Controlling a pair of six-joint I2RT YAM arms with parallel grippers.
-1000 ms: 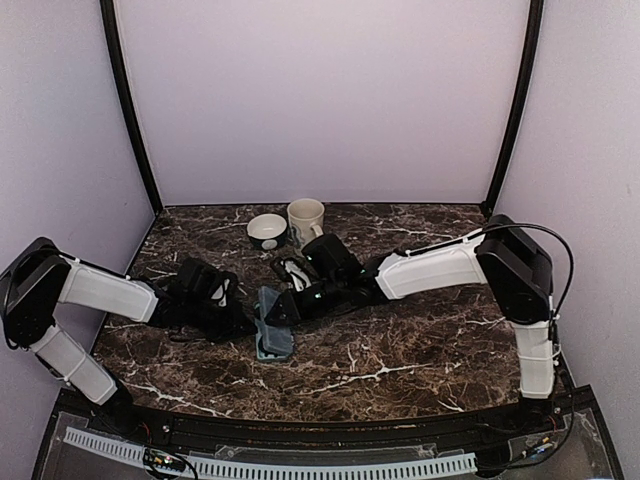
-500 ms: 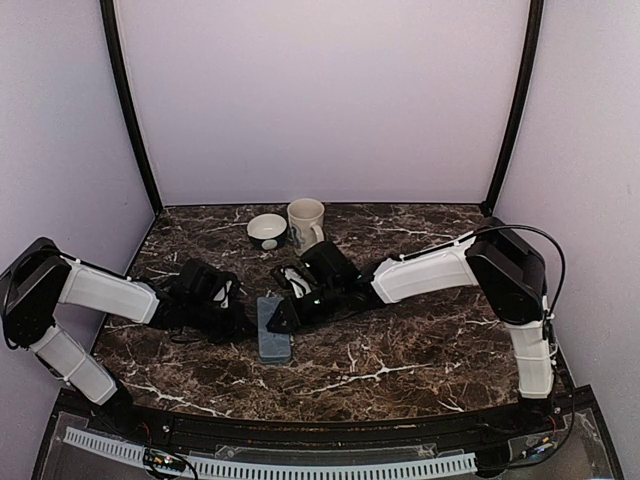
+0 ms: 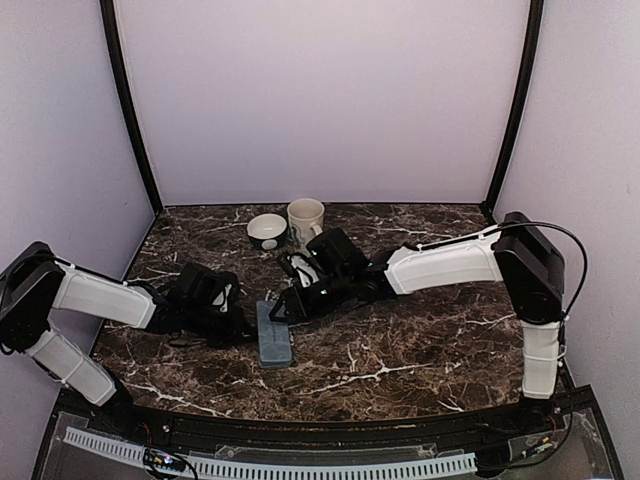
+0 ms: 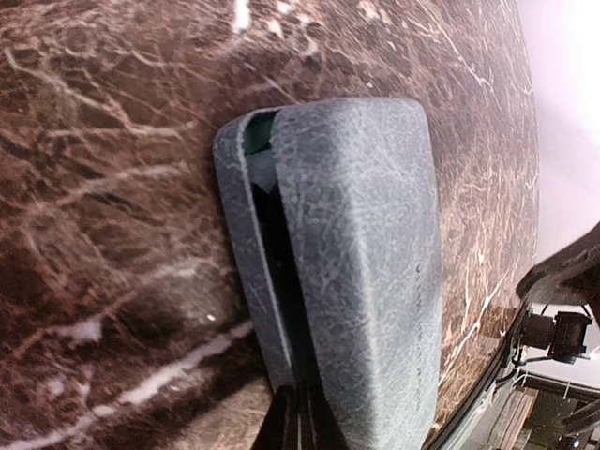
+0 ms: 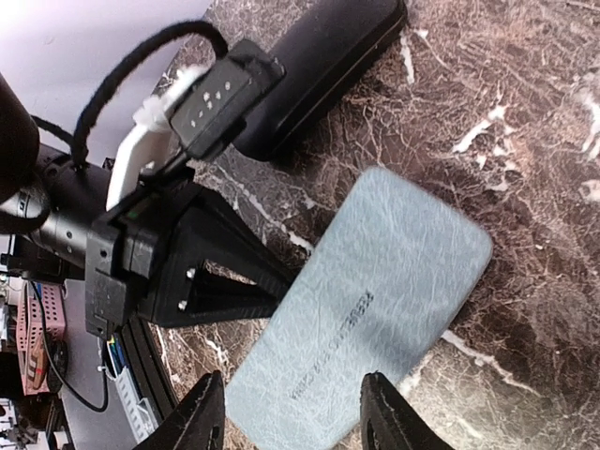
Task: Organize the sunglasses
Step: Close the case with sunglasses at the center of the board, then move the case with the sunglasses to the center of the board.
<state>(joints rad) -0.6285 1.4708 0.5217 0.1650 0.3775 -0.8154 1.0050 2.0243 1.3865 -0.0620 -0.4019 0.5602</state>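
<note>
Left wrist view: the grey-blue case (image 4: 361, 272) lies flat near the table's front, its lid slightly ajar along one long seam. Your left gripper (image 4: 298, 427) is pressed together right at that seam. Just beyond, your right gripper (image 5: 292, 417) hovers spread above the lid, holding nothing. No sunglasses show; they may be inside. Pulling the left fingers out could drag the case or spring the lid open. A black case (image 5: 323, 66) lies farther left.

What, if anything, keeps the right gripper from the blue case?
Probably nothing, so yes, it looks reachable. The right gripper hangs open just above the case with no object between them. The left gripper, shut at the case's edge, sits to one side and likely won't interfere.
</note>
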